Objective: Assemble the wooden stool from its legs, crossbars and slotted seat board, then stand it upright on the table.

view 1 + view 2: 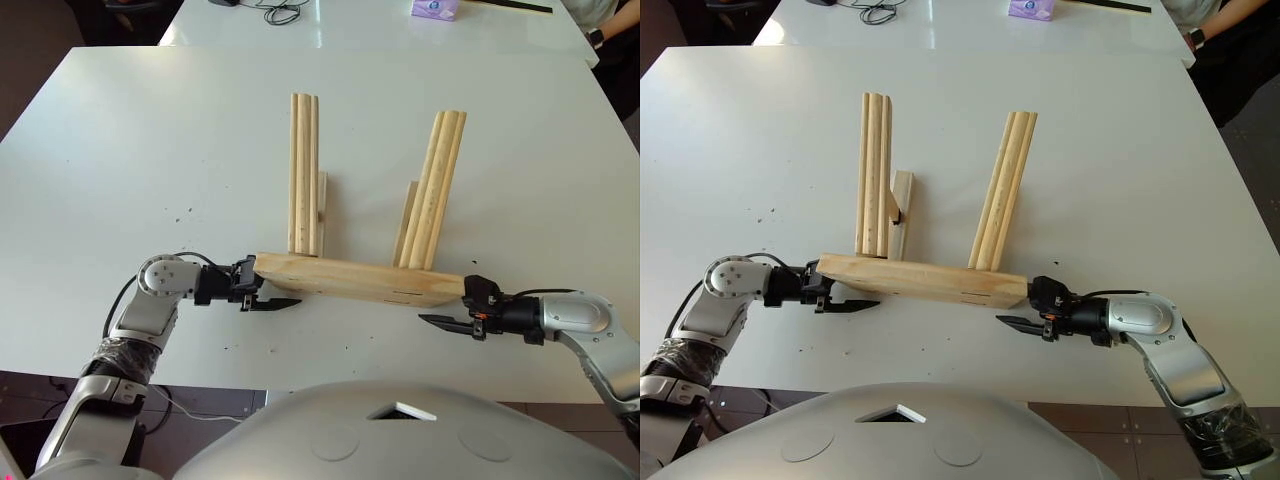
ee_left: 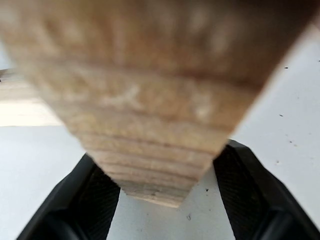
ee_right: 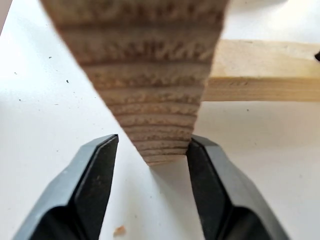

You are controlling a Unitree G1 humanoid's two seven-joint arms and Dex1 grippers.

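A pale wooden stool is lying on its side on the wide white table point(image 1: 150, 150), near the robot's edge. Its thick slotted seat board point(image 1: 360, 280) is standing on its long edge, running left to right. Two pairs of rounded light wooden legs are pointing away from the robot across the tabletop: the left pair point(image 1: 304, 170) is lying nearly straight, and the right pair point(image 1: 437, 185) is leaning a little to the right. Short flat wooden crossbars point(image 1: 322, 205) are showing just inside each pair, close to the board.

The black two-fingered left gripper point(image 1: 262, 288) is sitting at the board's left end. In the left wrist view the wood is filling the space between its fingers point(image 2: 97, 200), but it is not clamped on the board yet. The black right gripper point(image 1: 450, 305) is straddling the board's right end with its fingers point(image 3: 95, 170) apart: one is touching the wood, and the other is standing just off it
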